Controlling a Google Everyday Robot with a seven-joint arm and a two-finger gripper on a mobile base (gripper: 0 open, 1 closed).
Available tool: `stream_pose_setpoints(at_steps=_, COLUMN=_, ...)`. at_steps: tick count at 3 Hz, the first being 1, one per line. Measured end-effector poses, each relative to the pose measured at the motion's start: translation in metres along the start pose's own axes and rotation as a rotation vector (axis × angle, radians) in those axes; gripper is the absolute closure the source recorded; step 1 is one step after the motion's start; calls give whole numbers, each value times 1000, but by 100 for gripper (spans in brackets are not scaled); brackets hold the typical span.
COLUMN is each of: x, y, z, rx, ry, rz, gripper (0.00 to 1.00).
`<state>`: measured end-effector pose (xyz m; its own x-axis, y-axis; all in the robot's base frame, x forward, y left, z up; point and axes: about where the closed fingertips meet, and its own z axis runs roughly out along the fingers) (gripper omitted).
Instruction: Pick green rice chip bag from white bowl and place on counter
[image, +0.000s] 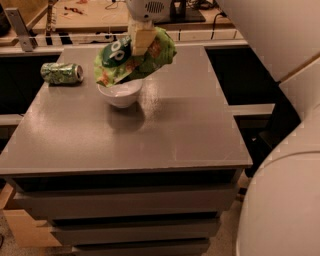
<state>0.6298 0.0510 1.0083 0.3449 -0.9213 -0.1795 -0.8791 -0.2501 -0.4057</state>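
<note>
The green rice chip bag (131, 59) hangs in the air just above the white bowl (120, 93), tilted, with its lower left edge near the bowl's rim. My gripper (141, 44) comes down from the top of the view and is shut on the bag's upper middle. The bowl stands on the grey counter (165, 135) near its back middle and looks empty inside.
A green soda can (62, 73) lies on its side at the counter's far left edge. A wooden workbench (90, 15) with tools stands behind the counter. My white arm (280, 165) fills the right side. Drawer fronts show below the counter's front edge.
</note>
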Motion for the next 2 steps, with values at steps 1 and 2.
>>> stream_pose_setpoints(at_steps=1, x=8, y=24, z=-13, rx=-29, ry=-9, rz=49, gripper=100)
stream_pose_setpoints(at_steps=2, x=15, y=50, z=-22, rx=-63, ry=-24, rz=100, gripper=100)
